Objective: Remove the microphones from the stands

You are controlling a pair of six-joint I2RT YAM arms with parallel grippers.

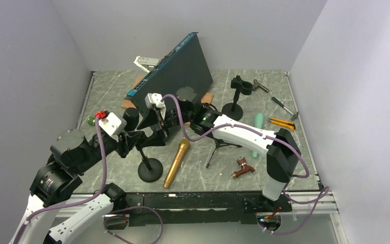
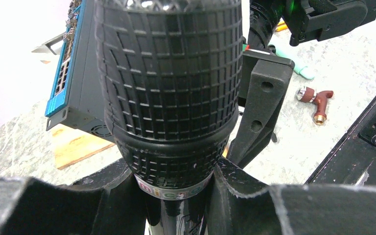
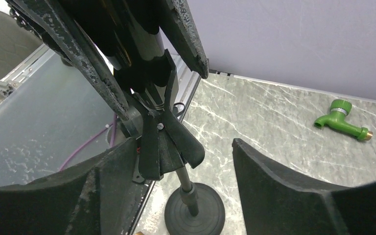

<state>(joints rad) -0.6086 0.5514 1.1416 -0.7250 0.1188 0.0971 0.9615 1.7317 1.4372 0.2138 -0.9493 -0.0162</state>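
Microphone (image 2: 169, 98) is clamped by the left gripper (image 2: 174, 178); stand (image 3: 194, 213) should be pinned (right gripper (image 3: 182, 147) gapes around its clip (image 3: 161, 142)) before lifting.

The right end effector (image 3: 182, 147) holds its two dark fingers spread wide, the stand (image 3: 194, 211) clip between them. At three o'clock, a green tap (image 3: 343, 119) lies on the marbled table (image 3: 274, 112).
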